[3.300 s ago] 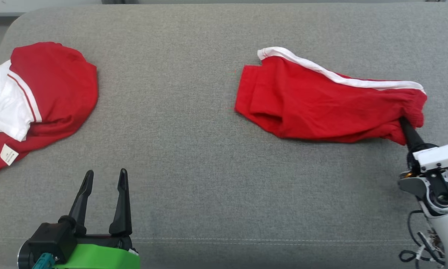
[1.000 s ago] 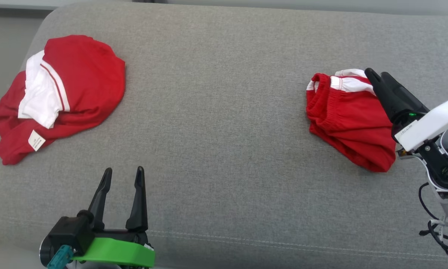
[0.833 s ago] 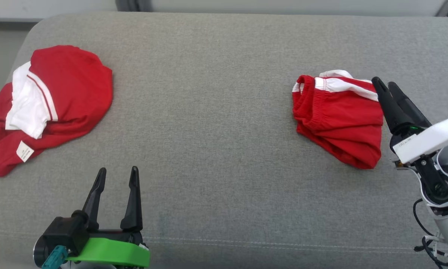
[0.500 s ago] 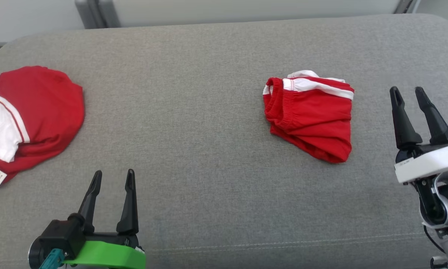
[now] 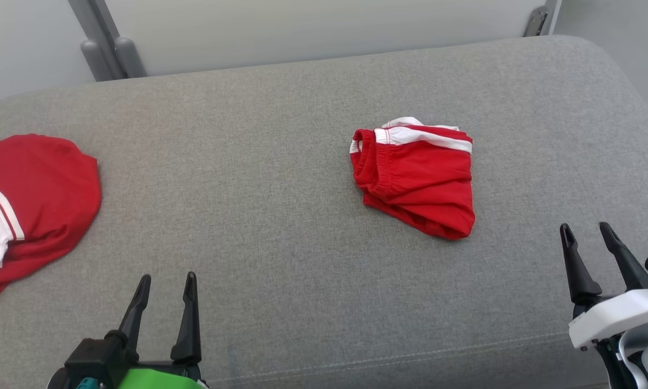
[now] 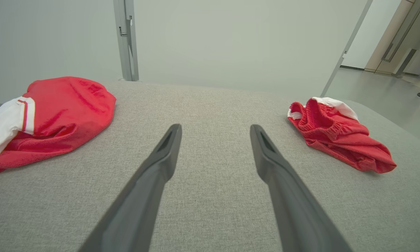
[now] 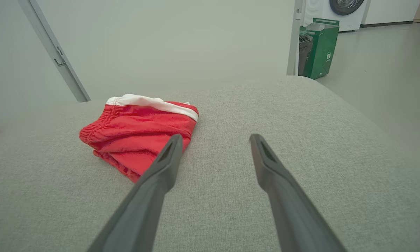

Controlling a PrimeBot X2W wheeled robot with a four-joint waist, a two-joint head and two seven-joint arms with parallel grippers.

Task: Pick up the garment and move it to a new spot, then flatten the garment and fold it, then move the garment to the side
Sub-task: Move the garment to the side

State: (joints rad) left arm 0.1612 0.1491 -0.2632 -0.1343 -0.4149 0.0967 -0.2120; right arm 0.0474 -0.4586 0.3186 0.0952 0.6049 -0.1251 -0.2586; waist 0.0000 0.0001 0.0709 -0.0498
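Note:
Red shorts with a white side stripe (image 5: 416, 178) lie folded into a compact bundle on the grey cushion (image 5: 281, 227), right of centre. They also appear in the left wrist view as the folded shorts (image 6: 339, 134) at the right, and in the right wrist view as the folded shorts (image 7: 140, 131) left of my fingers. My right gripper (image 5: 586, 231) is open at the lower right, apart from the shorts and holding nothing. My left gripper (image 5: 167, 280) is open at the lower left, nothing between its fingers.
A second red and white garment (image 5: 27, 208) lies heaped at the cushion's left edge, seen too in the left wrist view (image 6: 45, 115). A grey wall and metal posts (image 5: 105, 48) stand behind the cushion. A green bin (image 7: 320, 47) stands on the floor beyond the right end.
The right gripper let go of the folded shorts, opened and drew back toward the lower right. The head camera swung, shifting the whole scene leftward and down. The left gripper moved only a little.

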